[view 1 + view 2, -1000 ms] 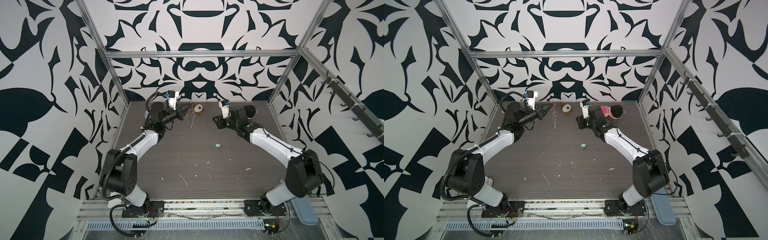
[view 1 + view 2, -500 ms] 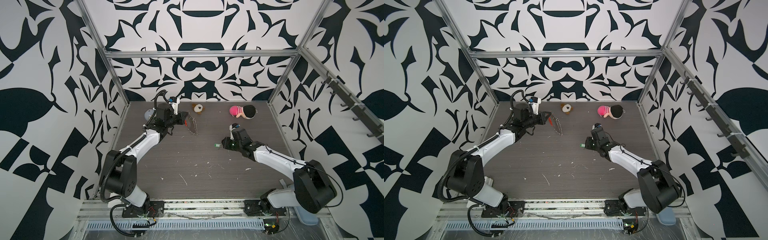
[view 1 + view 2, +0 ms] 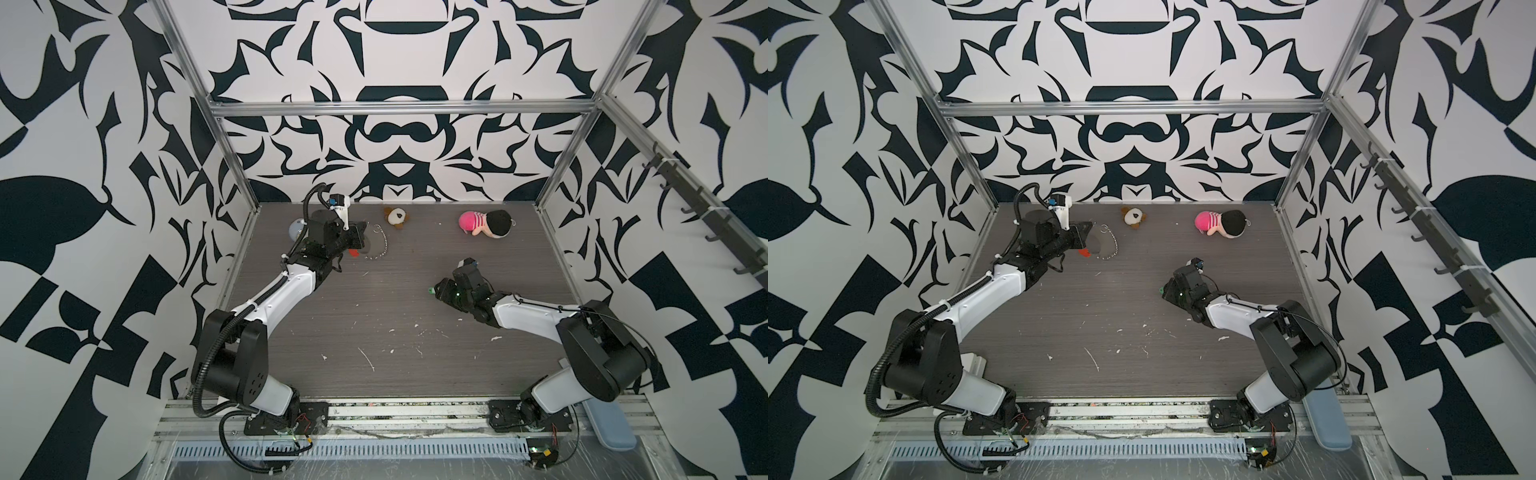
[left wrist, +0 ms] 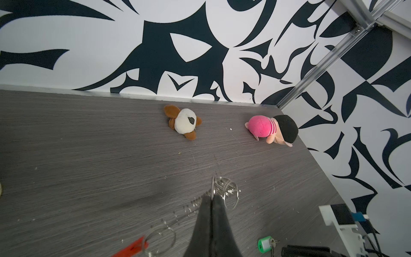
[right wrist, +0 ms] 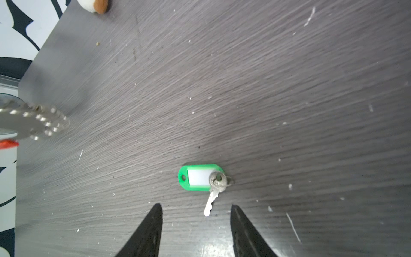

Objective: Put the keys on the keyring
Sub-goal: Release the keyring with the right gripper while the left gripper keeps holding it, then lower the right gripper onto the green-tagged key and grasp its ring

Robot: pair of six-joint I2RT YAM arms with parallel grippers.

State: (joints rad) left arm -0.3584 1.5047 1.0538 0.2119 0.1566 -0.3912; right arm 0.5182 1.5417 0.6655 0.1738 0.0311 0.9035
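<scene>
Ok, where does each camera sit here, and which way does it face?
Top view: high over the arms' bases, looking down at the table; left arm and right arm whole.
Top view: beside it, same aim, pink doll at the back; both arms.
Left wrist: on the left arm, looking along the shut left fingers, clamping the keyring, towards the back wall.
Right wrist: on the right arm, looking down past the open right fingers at the keys.
Shared: both wrist views show keys and keyring.
</scene>
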